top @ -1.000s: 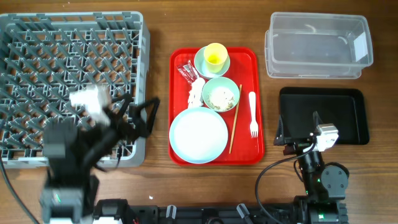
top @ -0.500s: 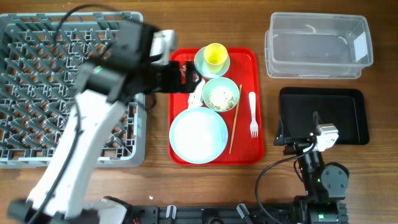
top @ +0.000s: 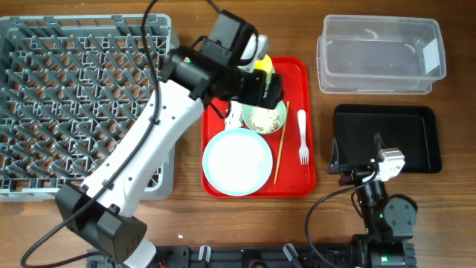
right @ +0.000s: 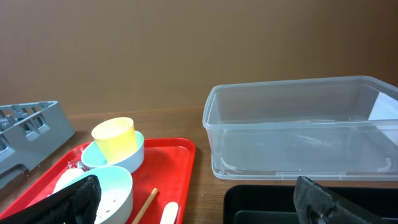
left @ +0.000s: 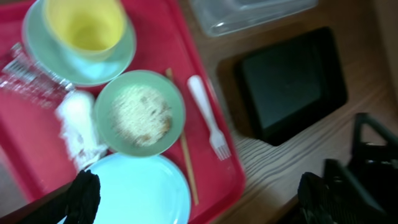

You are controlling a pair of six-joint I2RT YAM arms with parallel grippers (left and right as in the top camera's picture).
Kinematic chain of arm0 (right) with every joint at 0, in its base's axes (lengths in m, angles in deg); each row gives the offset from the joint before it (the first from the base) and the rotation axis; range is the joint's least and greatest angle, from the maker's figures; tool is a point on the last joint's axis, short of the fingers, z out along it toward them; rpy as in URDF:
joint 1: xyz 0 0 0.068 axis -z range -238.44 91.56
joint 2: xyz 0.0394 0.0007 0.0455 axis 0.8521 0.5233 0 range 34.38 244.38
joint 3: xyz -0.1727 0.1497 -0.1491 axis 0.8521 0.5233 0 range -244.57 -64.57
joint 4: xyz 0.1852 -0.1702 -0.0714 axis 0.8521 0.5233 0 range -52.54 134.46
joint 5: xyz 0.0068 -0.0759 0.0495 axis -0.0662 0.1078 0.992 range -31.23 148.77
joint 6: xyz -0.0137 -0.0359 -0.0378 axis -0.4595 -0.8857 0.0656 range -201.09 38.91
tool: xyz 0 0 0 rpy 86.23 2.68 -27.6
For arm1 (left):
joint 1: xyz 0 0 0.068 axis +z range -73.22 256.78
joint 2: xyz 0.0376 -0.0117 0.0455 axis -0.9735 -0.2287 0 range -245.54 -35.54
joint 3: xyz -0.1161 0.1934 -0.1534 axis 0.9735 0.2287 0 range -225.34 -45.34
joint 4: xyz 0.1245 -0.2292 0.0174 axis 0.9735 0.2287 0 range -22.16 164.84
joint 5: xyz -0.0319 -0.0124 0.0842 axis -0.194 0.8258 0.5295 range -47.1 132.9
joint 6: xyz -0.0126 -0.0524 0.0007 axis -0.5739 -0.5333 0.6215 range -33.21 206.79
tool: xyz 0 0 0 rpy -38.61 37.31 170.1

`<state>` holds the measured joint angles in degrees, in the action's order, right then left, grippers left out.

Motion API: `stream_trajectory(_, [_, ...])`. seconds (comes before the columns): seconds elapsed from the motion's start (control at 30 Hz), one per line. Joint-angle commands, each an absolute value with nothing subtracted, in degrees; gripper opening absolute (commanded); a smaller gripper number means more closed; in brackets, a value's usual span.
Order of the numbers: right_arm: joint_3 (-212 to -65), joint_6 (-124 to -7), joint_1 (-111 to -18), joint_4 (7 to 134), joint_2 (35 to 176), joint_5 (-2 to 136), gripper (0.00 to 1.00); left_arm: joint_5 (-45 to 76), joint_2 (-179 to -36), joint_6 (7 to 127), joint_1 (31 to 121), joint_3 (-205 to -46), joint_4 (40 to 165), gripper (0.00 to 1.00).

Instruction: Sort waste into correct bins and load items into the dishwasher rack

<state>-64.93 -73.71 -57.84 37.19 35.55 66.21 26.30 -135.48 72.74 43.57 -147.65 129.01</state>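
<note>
Hovering over the red tray (top: pixel 294 179), the left tool (left: pixel 199 190) is wide open and empty, so it can grab something. The mint-green bowl (top: pixel 282 117) sits below it, yellow cup (top: pixel 262 67) at 12 o'clock.

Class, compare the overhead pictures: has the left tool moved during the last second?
Yes. The left tool swung right, from over the rack to above the red tray.

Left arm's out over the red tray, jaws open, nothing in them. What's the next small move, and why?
Probably lower the left gripper toward the yellow cup: its jaws are open and empty, and in the left wrist view the cup stands in a bowl on the red tray, ahead of the fingers.
</note>
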Motion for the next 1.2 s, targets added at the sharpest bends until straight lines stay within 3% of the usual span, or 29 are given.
stream_trajectory(0.0, [-64.87,-74.52,-57.52,36.99,35.39,65.97,1.00,26.25,-136.61,72.44,39.44,-148.74,124.18,1.00])
stream_trajectory(0.17, [-64.87,-74.52,-57.49,36.99,35.39,65.97,1.00,40.72,-139.93,72.39,36.31,-148.74,121.86,1.00])
stream_trajectory(0.43, [-64.87,-74.54,-57.49,36.99,35.39,66.00,1.00,41.03,-149.88,68.24,35.74,-148.74,119.21,1.00])
stream_trajectory(0.47, [-64.87,-74.52,-57.49,36.99,35.39,66.00,1.00,40.83,-150.73,67.37,35.66,-148.74,119.10,0.98])
stream_trajectory(0.6, [-64.87,-74.54,-57.49,36.99,35.39,66.00,1.00,39.13,-153.62,66.14,34.61,-148.74,118.34,0.67])
stream_trajectory(0.87, [-64.87,-74.52,-57.49,36.99,35.39,66.00,1.00,48.85,-157.25,62.19,31.59,-148.74,116.66,0.57])
stream_trajectory(1.03, [-64.87,-74.54,-57.49,36.99,35.39,66.00,1.00,48.79,-159.02,60.57,31.11,-148.74,116.37,0.47])
stream_trajectory(1.17, [-64.87,-74.52,-57.49,36.99,35.39,66.00,1.00,48.83,-159.13,60.59,30.59,-148.74,116.24,0.47])
